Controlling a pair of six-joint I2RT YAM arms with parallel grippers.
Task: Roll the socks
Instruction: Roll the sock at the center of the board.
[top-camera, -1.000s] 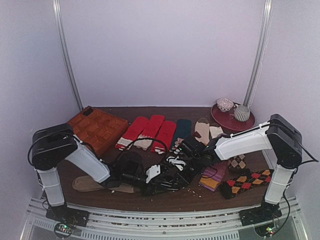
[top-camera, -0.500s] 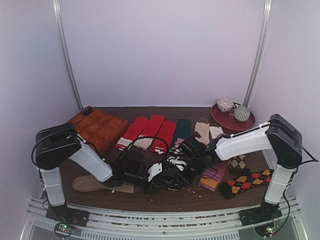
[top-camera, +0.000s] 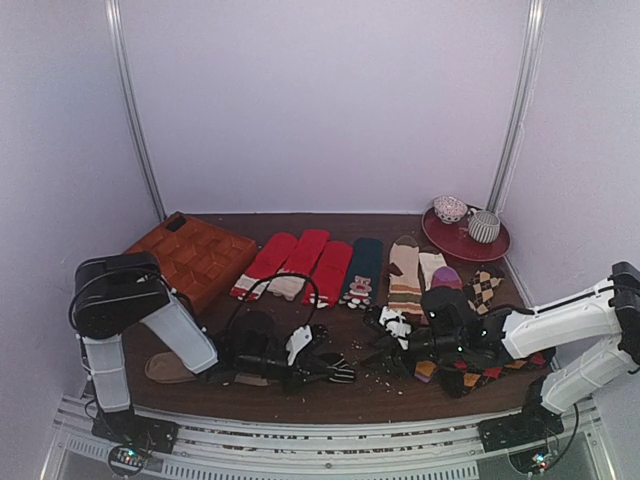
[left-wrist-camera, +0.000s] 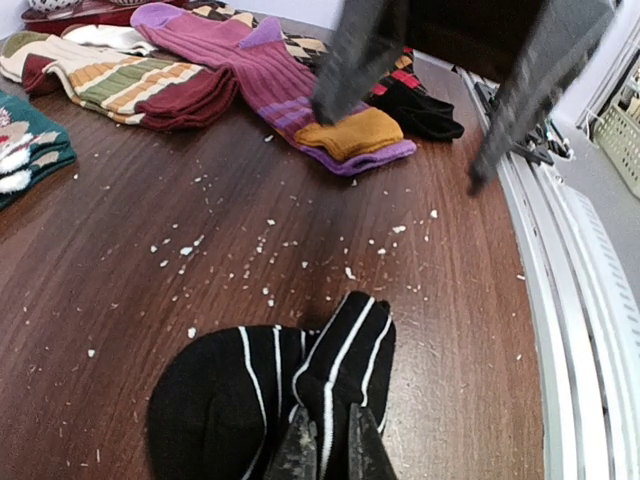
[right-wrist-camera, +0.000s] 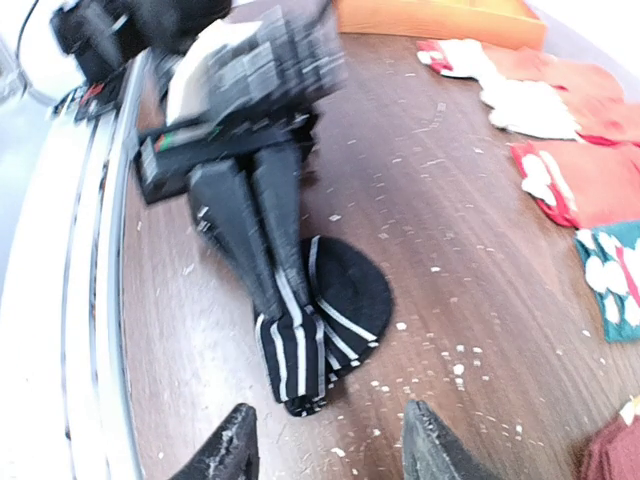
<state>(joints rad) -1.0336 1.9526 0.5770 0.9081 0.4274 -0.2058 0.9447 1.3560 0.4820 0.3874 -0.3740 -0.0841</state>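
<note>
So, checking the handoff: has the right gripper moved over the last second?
Yes. The right gripper has pulled back rightward, off the black sock: from below the teal sock to below the brown striped sock.

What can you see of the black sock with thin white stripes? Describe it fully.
The black striped sock looks knitted, with thin white stripes. It lies bunched on the wooden table near its front edge: a rounded lobe lying flat, a folded striped part beside it. The left pincer is shut on that fold; the open right pincer hovers apart.
</note>
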